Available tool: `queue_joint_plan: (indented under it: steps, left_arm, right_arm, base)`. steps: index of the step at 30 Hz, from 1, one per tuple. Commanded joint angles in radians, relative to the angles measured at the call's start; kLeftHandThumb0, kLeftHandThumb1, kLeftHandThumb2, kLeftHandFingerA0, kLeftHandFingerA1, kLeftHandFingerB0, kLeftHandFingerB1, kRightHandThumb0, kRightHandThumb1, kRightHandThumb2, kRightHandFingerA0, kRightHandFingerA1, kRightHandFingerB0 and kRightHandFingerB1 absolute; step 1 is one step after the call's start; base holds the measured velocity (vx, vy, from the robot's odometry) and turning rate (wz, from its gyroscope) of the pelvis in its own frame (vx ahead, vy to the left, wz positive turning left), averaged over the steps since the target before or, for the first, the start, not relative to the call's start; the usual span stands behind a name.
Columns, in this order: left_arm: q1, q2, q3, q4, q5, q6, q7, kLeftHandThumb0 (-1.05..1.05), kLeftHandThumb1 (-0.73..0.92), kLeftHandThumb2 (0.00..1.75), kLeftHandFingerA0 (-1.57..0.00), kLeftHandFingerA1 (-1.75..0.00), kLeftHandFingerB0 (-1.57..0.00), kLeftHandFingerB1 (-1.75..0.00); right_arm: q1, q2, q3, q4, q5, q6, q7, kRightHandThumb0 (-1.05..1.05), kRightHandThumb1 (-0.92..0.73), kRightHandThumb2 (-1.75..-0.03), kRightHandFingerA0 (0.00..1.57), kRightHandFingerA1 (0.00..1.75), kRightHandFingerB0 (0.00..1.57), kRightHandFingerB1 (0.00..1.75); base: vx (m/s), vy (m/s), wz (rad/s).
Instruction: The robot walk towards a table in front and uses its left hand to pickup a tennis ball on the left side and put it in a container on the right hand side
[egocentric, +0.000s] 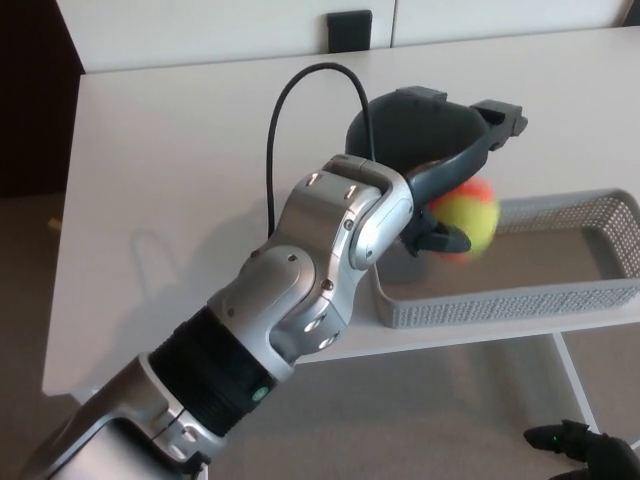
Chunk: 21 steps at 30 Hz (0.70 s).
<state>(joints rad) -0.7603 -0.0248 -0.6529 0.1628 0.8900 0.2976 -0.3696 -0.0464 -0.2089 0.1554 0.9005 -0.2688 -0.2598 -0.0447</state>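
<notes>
Tennis ball (470, 222) first: it is over the container, so I judge the task nearly finished. The white table (160, 150) fills most of my view. The left arm (300, 290) crosses it from seven o'clock toward two o'clock. The container, a grey mesh tray (520, 302), lies at the table's near edge at about four o'clock from picture centre. The left hand (440, 150) hangs above the tray's nine o'clock end with its fingers (500, 115) spread apart, not clenched. The ball sits just under them at the hand's five o'clock, beside the thumb, above the tray floor. It shows blurred while the hand is sharp, so I read it as let go and dropping, though I cannot rule out a light touch.

Done, by my reckoning: the walk, the pick-up and the carry. Left: the ball settling inside the mesh walls and the arm pulling clear. The right hand (585, 448) is a dark shape at five o'clock, below the table edge; I cannot tell its state.
</notes>
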Motion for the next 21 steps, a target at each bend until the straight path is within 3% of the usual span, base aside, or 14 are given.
queue_joint_plan:
  steps: [1, 2, 6, 7, 17, 18, 21]
  left_arm:
    - [-0.043, 0.033, -0.013, 0.001, 0.020, 0.050, -0.123, -0.91, 0.51, 0.94, 0.00, 0.00, 0.00, -0.05]
    - [-0.049, 0.041, -0.016, -0.002, 0.030, 0.054, -0.128, -1.02, 0.64, 1.06, 0.00, 0.00, 0.00, -0.03]
    - [-0.054, 0.047, -0.020, -0.006, 0.034, 0.060, -0.136, -1.02, 0.64, 1.06, 0.00, 0.00, 0.00, -0.03]
    - [-0.055, 0.050, -0.019, -0.012, 0.036, 0.064, -0.145, -1.05, 0.83, 1.23, 0.00, 0.00, -0.01, -0.05]
    - [-0.034, 0.072, 0.002, -0.065, 0.019, 0.071, -0.165, -1.02, 0.84, 1.24, 0.00, -0.02, -0.01, -0.08]
    - [-0.028, 0.104, 0.029, -0.119, 0.018, 0.049, -0.149, -0.92, 0.83, 1.25, 0.00, -0.11, -0.01, -0.16]
    - [0.007, 0.174, 0.129, -0.296, -0.019, -0.004, -0.108, -0.92, 0.83, 1.22, 0.00, -0.14, -0.06, -0.22]
  right_arm:
    - [-0.022, -0.015, -0.003, 0.000, 0.000, 0.009, 0.009, -0.29, -0.67, -0.59, 0.51, 0.55, 0.44, 0.45]
    - [-0.030, -0.019, 0.000, -0.002, -0.003, 0.013, 0.013, -0.28, -0.67, -0.59, 0.51, 0.54, 0.44, 0.45]
    - [-0.034, -0.020, 0.001, 0.000, -0.004, 0.014, 0.015, -0.28, -0.67, -0.59, 0.51, 0.54, 0.44, 0.45]
    - [-0.037, -0.020, 0.002, 0.001, -0.005, 0.012, 0.015, -0.29, -0.67, -0.60, 0.49, 0.51, 0.45, 0.45]
    - [-0.016, -0.015, 0.003, -0.021, -0.003, 0.025, 0.018, -0.29, -0.67, -0.60, 0.47, 0.50, 0.42, 0.44]
    - [-0.017, -0.013, 0.004, -0.022, -0.004, 0.027, 0.018, -0.28, -0.68, -0.60, 0.48, 0.51, 0.43, 0.44]
    - [-0.013, -0.014, 0.011, -0.029, -0.012, 0.026, 0.015, -0.29, -0.68, -0.60, 0.48, 0.51, 0.44, 0.45]
  base:
    - [0.00, 0.000, 0.00]
    - [0.00, 0.000, 0.00]
    - [0.00, 0.000, 0.00]
    - [0.00, 0.000, 0.00]
    - [0.00, 0.000, 0.00]
    - [0.00, 0.000, 0.00]
    - [0.00, 0.000, 0.00]
